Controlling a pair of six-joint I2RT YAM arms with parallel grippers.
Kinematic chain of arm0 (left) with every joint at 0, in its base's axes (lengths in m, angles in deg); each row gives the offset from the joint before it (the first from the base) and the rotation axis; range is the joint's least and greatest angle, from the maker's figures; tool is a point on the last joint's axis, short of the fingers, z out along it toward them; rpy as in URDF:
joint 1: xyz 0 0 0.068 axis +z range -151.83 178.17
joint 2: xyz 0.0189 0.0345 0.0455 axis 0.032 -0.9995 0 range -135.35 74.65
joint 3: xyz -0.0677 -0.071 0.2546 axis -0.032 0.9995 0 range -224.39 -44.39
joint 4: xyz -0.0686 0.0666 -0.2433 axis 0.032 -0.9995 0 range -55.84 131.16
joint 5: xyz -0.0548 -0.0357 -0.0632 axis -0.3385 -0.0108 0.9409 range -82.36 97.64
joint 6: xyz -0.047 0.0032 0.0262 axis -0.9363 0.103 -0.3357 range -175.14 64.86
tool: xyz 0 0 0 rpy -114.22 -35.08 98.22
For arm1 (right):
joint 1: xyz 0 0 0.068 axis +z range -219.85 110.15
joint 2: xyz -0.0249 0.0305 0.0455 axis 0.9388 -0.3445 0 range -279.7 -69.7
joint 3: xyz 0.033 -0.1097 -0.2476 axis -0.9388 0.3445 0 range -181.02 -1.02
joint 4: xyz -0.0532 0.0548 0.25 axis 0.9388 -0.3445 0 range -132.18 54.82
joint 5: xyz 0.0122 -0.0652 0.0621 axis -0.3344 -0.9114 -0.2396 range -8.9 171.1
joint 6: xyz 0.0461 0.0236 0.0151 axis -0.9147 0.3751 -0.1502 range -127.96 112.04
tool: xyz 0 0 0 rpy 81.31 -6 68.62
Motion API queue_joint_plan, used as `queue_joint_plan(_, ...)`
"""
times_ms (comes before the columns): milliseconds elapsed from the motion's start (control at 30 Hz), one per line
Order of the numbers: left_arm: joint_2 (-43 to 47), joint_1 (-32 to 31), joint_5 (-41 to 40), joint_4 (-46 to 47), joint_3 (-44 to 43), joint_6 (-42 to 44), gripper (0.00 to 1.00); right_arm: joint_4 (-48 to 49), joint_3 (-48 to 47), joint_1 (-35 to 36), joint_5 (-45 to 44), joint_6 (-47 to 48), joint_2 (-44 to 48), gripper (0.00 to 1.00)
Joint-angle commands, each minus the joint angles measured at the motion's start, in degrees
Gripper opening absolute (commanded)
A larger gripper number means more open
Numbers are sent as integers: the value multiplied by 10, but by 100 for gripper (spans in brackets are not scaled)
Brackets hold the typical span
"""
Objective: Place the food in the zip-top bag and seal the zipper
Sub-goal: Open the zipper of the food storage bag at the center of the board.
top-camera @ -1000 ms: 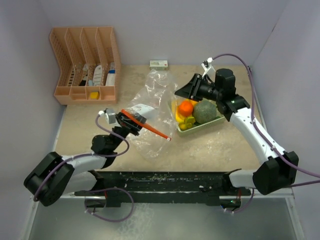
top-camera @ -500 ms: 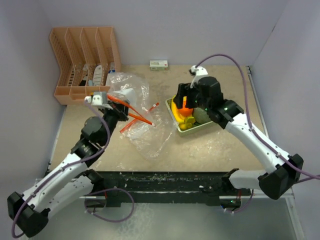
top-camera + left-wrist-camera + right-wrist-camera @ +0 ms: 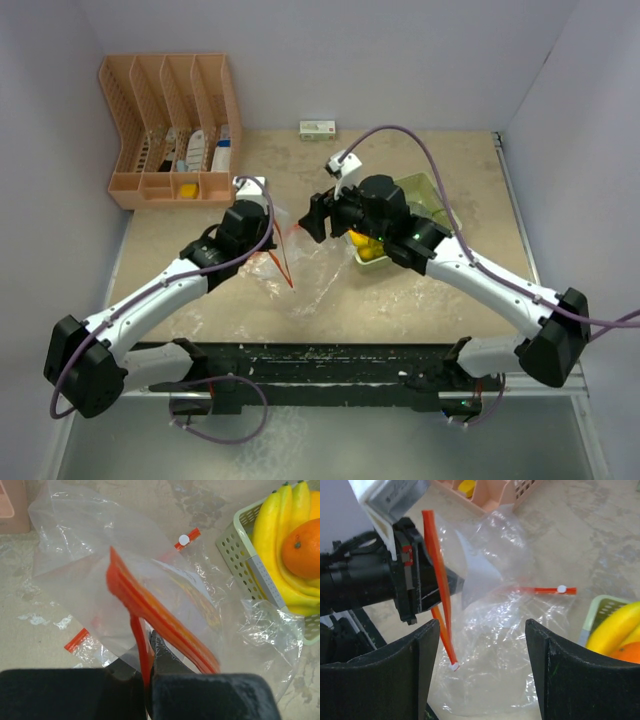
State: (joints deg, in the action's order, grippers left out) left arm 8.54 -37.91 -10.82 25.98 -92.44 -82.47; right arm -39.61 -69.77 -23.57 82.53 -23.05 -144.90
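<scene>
**Q:** Where does the food lie?
**A:** The yellow toy bananas [image 3: 272, 535] and the round orange fruit [image 3: 302, 547] sit in the pale green perforated tray [image 3: 235, 545], just right of the clear plastic zip-top bag [image 3: 90, 565]

**Q:** And your hands?
**A:** Your left hand [image 3: 149, 655] pinches the bag's orange-red zipper strip [image 3: 165, 625], whose length slants toward the near edge. Your right hand [image 3: 482, 650], spread and empty, faces the bag and is nearer the tray
</scene>
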Motion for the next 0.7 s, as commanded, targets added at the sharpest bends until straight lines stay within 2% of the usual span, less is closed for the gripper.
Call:
queue_joint_plan(0,-7,-1,13,6,-37,9,0,94,38,25,29,-22,-28,71)
queue_joint_plan(267,-6,-1,25,14,-45,0,0,161,82,58,19,-48,-56,70)
queue_joint_plan(500,-5,-1,27,18,-43,-5,0,197,83,66,34,-69,-86,69)
queue_joint_plan(667,1,-1,33,18,-41,-9,0,198,78,75,-7,-81,-118,66)
